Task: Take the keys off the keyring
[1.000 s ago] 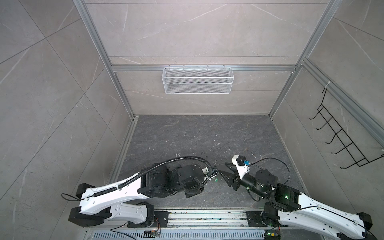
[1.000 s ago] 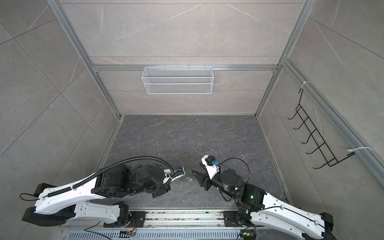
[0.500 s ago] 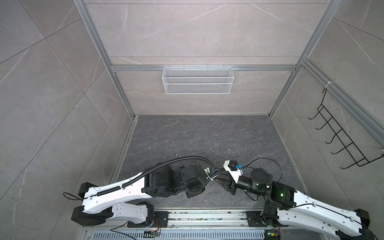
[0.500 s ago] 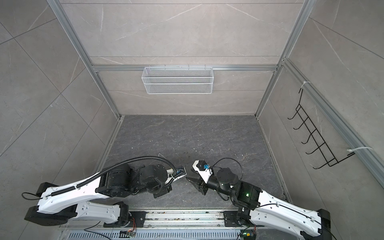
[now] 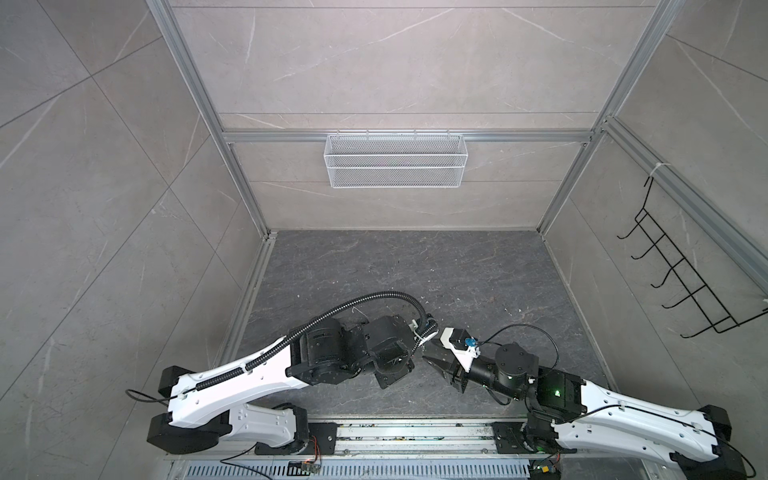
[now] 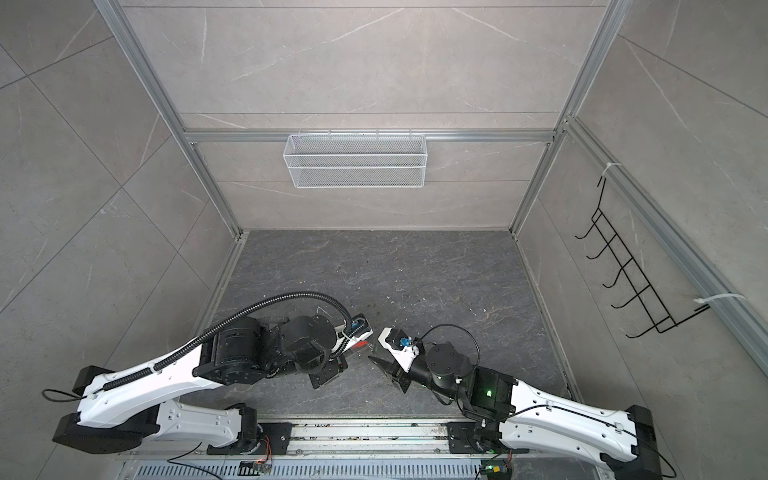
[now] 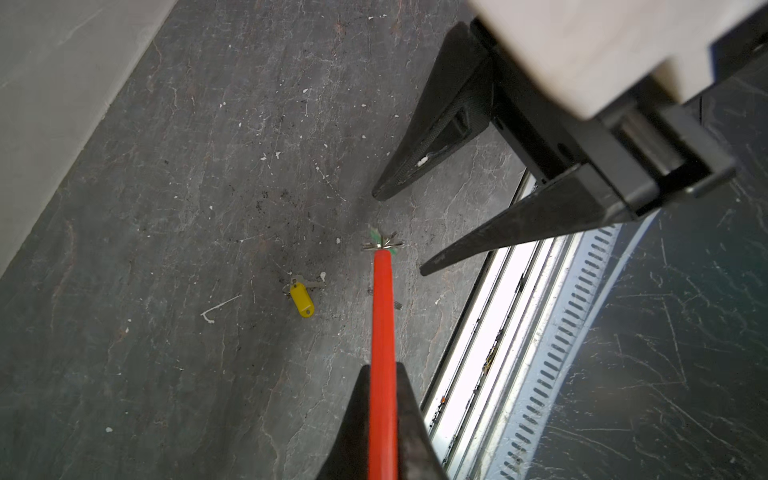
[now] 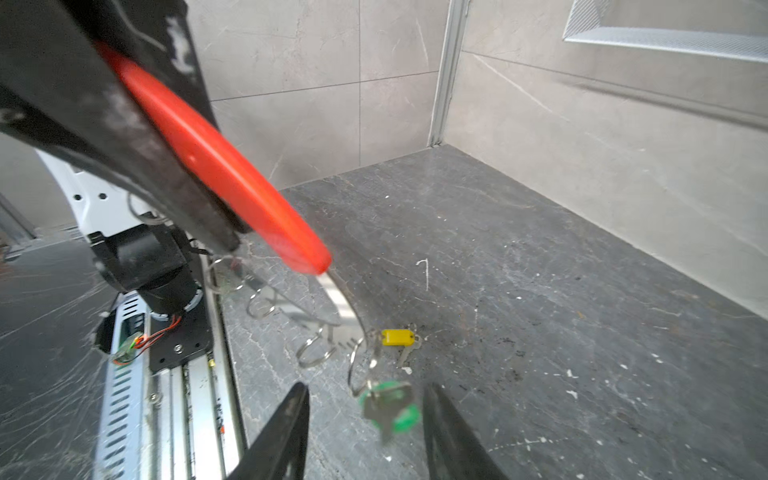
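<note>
Left claw [image 7: 380, 369] tight on red-sleeved keyring [image 7: 383, 299]

Left wrist: you look steeply down on the yellow-tagged key [image 7: 302, 300] from close above, sighting along the keyring [image 7: 382, 332]. Right wrist: low and near, with the yellow-tagged key [image 8: 397, 337] ahead and the back corner beyond it. Both wrist views share that key. Both top views: high and far from the key, over the worktop [image 5: 415, 270] front, facing the back wall, with nearly identical coverage.
</note>
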